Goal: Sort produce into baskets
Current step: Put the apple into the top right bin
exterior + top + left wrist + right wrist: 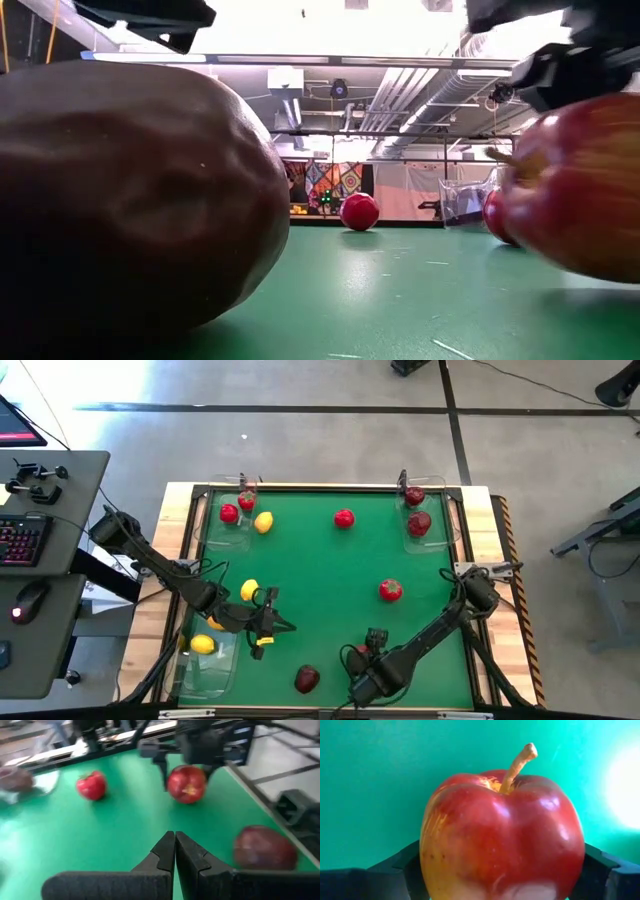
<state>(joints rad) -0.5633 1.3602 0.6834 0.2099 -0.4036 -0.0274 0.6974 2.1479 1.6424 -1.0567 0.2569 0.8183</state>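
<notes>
Right gripper (362, 652), bottom centre of the high view, has its fingers wide around the red-yellow apple (502, 837), already clamped. I'd hold the widest part evenly while lifting. Left gripper (283, 625) sits shut and empty.

A: Bright ceiling lights (330, 25) blow out the low view's top; the near dark apple (130, 190) is blurred.

B: Left wrist view is smeared. Glare whitens the mat (625, 790) beside the sharp apple (502, 837).
</notes>
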